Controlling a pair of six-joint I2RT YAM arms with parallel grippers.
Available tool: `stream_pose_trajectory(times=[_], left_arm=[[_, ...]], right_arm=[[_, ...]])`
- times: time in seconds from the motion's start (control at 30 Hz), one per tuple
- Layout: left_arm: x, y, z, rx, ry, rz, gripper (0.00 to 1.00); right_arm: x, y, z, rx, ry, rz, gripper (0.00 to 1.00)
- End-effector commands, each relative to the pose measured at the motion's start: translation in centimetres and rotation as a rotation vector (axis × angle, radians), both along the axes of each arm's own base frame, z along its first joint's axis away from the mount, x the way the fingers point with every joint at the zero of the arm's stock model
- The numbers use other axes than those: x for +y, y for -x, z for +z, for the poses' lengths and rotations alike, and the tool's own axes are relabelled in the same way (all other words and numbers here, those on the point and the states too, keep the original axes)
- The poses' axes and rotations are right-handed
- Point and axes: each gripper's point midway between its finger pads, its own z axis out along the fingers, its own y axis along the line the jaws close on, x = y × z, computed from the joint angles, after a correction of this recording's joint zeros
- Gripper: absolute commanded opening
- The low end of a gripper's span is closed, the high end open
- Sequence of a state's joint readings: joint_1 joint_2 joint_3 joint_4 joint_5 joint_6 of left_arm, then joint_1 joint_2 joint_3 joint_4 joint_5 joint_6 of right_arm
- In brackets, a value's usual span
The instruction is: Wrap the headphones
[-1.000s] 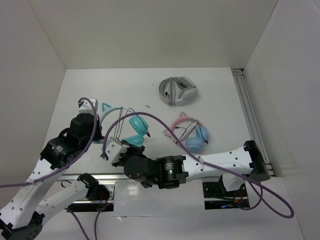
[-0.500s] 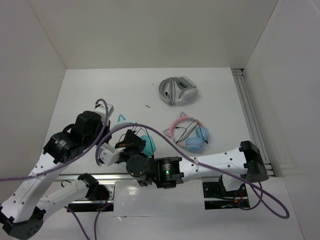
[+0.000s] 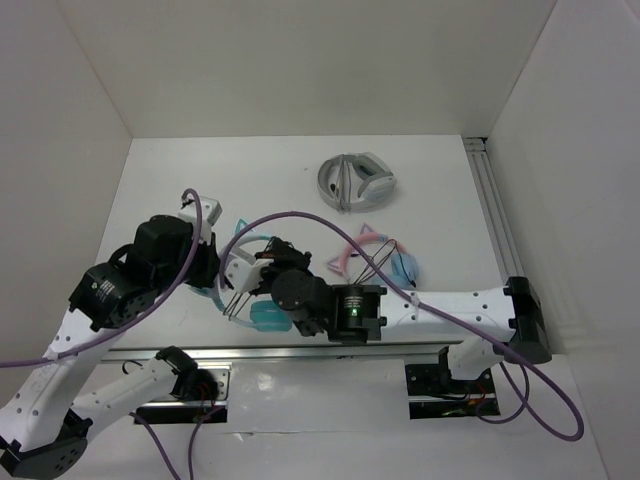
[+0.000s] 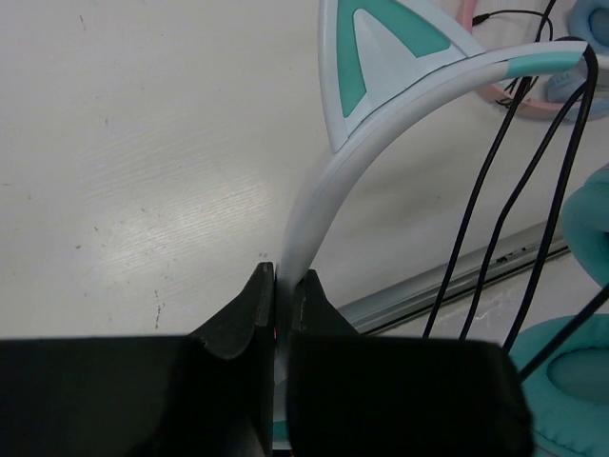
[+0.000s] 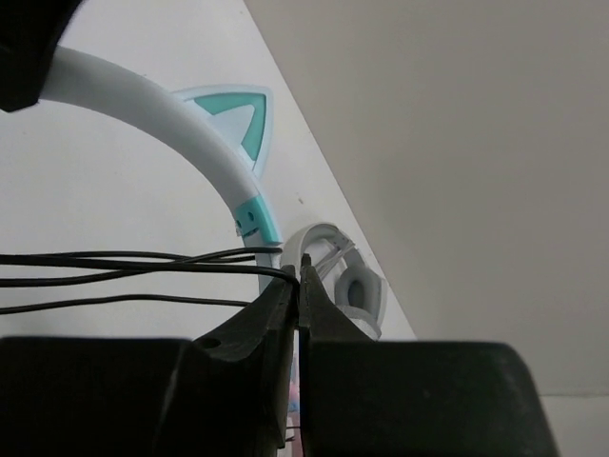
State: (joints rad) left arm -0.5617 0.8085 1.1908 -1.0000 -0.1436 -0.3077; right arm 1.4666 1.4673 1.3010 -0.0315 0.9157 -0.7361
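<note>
The headphones (image 3: 262, 316) hung well above the table between both arms. The left gripper (image 4: 283, 282) pinched the headband (image 4: 319, 195) and the right gripper (image 5: 300, 271) pinched the black cable (image 5: 143, 259). Pink headphones (image 3: 392, 268) lay just beside, partly hidden by the right arm (image 3: 440, 305), and a grey pair (image 3: 357, 180) lay well apart.

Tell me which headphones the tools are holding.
The teal cat-ear headphones: left tool grips the headband, right tool pinches the cable. Pink pair and grey pair lie free.
</note>
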Motion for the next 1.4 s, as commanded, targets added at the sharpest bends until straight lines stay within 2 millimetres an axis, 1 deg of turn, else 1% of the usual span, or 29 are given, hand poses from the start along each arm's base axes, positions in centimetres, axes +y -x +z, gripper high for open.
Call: stream_pose_trajectory(times=[0.0,0.07,0.1,0.17,0.2,0.27,0.3,0.33,0.4,0.5,0.53,0.57,0.6,0.63,0.67,0.73,0.77,0.8,0.87,0.93,0.97,1.0,1.1,1.13,1.2,1.23,1.3,1.33,1.37], left_arm=[[-0.4,0.8,1.5,-0.015,0.017,-0.06,0.0],[-0.4,1.1,1.4,-0.003,0.016,-0.067,0.0],[-0.7,1.0,1.5,0.003,0.022,-0.076,0.0],[-0.9,1.0,1.3,0.014,0.022,-0.083,0.0],[-0.9,1.0,1.3,0.014,0.022,-0.083,0.0],[-0.9,1.0,1.3,0.014,0.022,-0.083,0.0],[-1.0,0.9,1.2,0.022,0.018,-0.083,0.0],[-1.0,0.9,1.1,0.022,0.018,-0.083,0.0],[-0.9,0.6,1.0,0.026,0.007,-0.075,0.0],[-1.1,0.4,0.6,0.043,-0.003,-0.075,0.0],[-1.6,0.5,0.4,0.062,0.005,-0.094,0.0],[-1.6,0.5,0.4,0.063,0.006,-0.094,0.0],[-1.6,0.4,-0.1,0.078,-0.003,-0.094,0.0],[-1.6,0.4,-0.1,0.079,-0.004,-0.094,0.0],[-1.5,0.3,-0.1,0.079,-0.002,-0.08,0.0],[-1.4,0.3,-0.5,0.084,-0.011,-0.073,0.0],[-1.4,0.3,-0.5,0.084,-0.011,-0.073,0.0],[-1.4,0.3,-0.5,0.084,-0.011,-0.073,0.0],[-1.6,0.3,-0.7,0.095,-0.011,-0.079,0.0],[-1.7,0.1,-0.5,0.087,-0.006,-0.08,0.0],[-1.7,0.1,-0.5,0.087,-0.006,-0.08,0.0],[-1.7,0.1,-0.5,0.087,-0.006,-0.08,0.0],[-1.5,-0.3,-1.2,0.103,-0.033,-0.062,0.0],[-1.4,-0.6,-1.1,0.09,-0.036,-0.052,0.0],[-1.4,-1.2,-1.9,0.123,-0.063,-0.032,0.0],[-1.3,-1.4,-2.2,0.129,-0.077,-0.023,0.0],[-1.5,-1.7,-3.2,0.163,-0.098,-0.023,0.0],[-1.6,-1.9,-3.0,0.153,-0.091,-0.023,0.0],[-1.8,-2.5,-3.0,0.142,-0.094,-0.015,0.0]], right_arm=[[-3.2,-2.3,1.7,0.027,-0.066,-0.065,0.08],[-3.8,-2.7,1.4,0.04,-0.069,-0.058,0.1],[-3.8,-2.8,1.3,0.054,-0.08,-0.033,0.13],[-5.0,-4.3,1.6,0.062,-0.114,-0.047,0.14],[-5.0,-4.2,1.1,0.07,-0.113,-0.048,0.14],[-5.9,-5.1,1.6,0.083,-0.135,-0.038,0.14],[-5.8,-5.3,1.5,0.094,-0.147,-0.031,0.15],[-6.4,-5.9,1.9,0.093,-0.158,-0.038,0.15],[-6.8,-6.4,2.1,0.097,-0.177,-0.044,0.24],[-7.7,-8.0,1.0,0.13,-0.16,-0.067,0.33],[-8.4,-9.2,0.5,0.135,-0.152,-0.097,0.33],[-8.5,-9.9,0.4,0.139,-0.151,-0.101,0.33],[-8.9,-10.3,0.1,0.15,-0.138,-0.108,0.33],[-8.8,-10.7,-0.2,0.169,-0.146,-0.111,0.31],[-9.2,-11.2,-0.4,0.179,-0.141,-0.112,0.31],[-9.1,-11.1,-0.6,0.19,-0.16,-0.09,0.31],[-9.7,-11.7,-0.3,0.181,-0.179,-0.099,0.31],[-10.0,-11.9,-1.4,0.201,-0.172,-0.106,0.33],[-10.8,-12.7,-1.7,0.217,-0.179,-0.118,0.35],[-11.1,-13.3,-2.8,0.237,-0.174,-0.134,0.37],[-11.3,-13.6,-2.6,0.237,-0.191,-0.139,0.4],[-11.3,-13.6,-3.0,0.24,-0.187,-0.14,0.44],[-12.1,-14.4,-3.2,0.261,-0.217,-0.148,0.49],[-12.1,-14.4,-3.2,0.266,-0.227,-0.15,0.51],[-12.8,-15.0,-3.4,0.263,-0.231,-0.171,0.51],[-12.6,-15.1,-3.8,0.268,-0.224,-0.172,0.51],[-13.8,-16.1,-3.1,0.25,-0.273,-0.223,0.55],[-14.2,-16.5,-2.9,0.245,-0.293,-0.243,0.55],[-14.7,-16.8,-3.0,0.25,-0.31,-0.259,0.59]])
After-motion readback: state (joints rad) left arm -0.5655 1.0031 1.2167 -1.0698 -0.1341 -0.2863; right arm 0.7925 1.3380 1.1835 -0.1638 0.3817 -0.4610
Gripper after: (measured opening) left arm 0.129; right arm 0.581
